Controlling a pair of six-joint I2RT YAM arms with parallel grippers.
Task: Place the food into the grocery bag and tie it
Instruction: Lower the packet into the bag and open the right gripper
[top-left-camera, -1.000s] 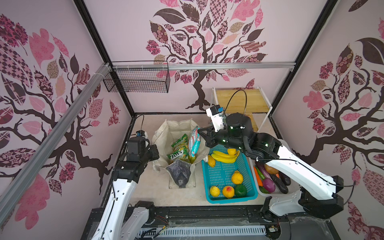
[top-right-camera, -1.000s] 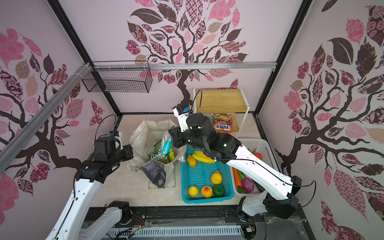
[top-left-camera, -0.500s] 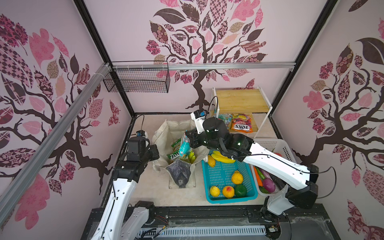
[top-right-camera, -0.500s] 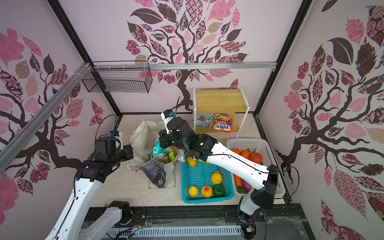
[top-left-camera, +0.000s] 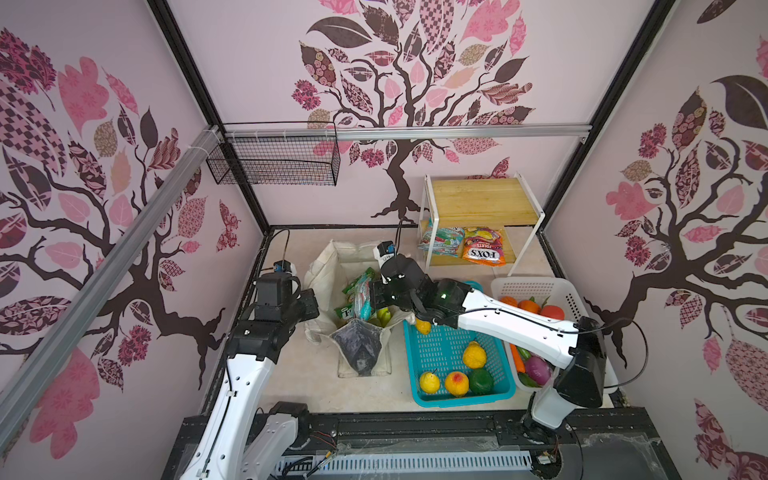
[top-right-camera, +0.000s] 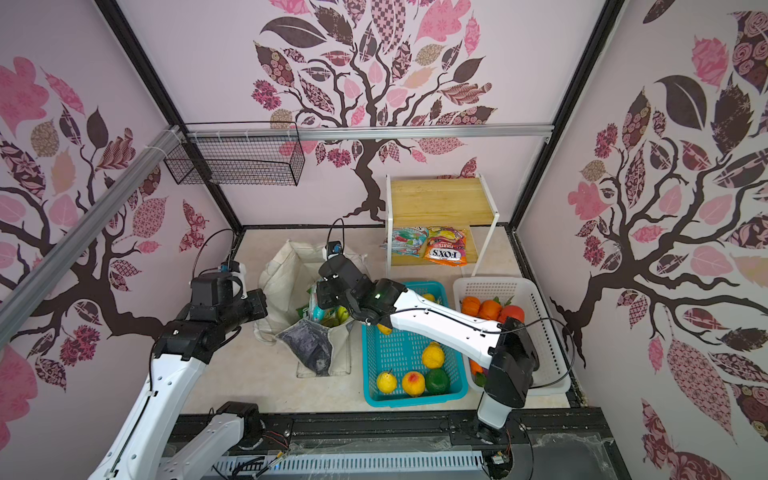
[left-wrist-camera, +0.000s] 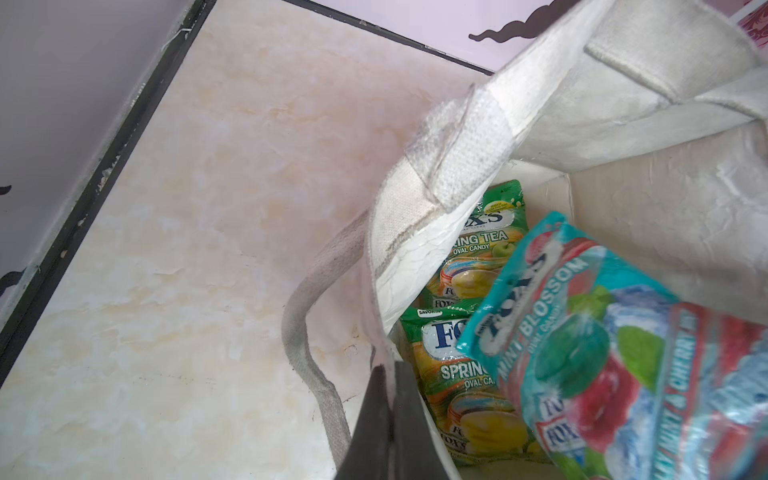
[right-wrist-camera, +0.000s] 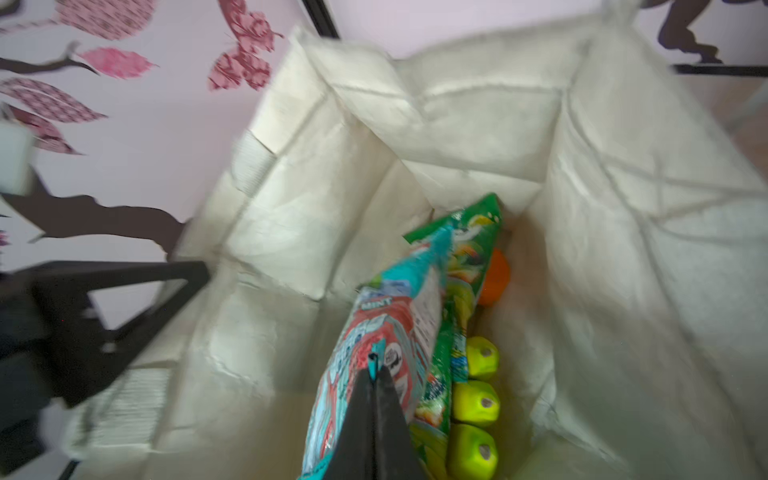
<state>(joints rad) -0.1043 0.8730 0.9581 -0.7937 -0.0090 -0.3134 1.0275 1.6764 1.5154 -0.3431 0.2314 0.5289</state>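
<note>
The right gripper (right-wrist-camera: 376, 370) is pinched tight on the top seam of the teal packet (right-wrist-camera: 386, 324), its two black fingers meeting with only the foil edge between them. From that pinch the packet hangs away from the fingers. Its long axis runs down into the grocery bag (right-wrist-camera: 291, 208), edge-on and flat against the green packets (right-wrist-camera: 465, 249) that stand inside. Beside those, on the bag's floor, lie the banana bunch (right-wrist-camera: 478, 399) and an orange (right-wrist-camera: 494, 278). So the thing to be let go is straight below the hand and within the bag's walls, and the release turns on that relation (loosening the fingers looks like enough, with no further reach, though I cannot tell whether the packet's lower end touches the floor).

The left gripper (left-wrist-camera: 392, 370) is clamped on the thin edge of the bag's side wall, apparently holding the mouth open. It grips fabric only, no food. In both top views the right arm reaches across over the mouth while the left stays at the bag's left side, so the right is the nearer to the drop.

Further out, fruit remains in the teal basket (top-left-camera: 457, 401) just right of the bag. Two more packets (top-left-camera: 484, 249) lie on the shelf behind, so packing looks unfinished and tying not yet begun.
</note>
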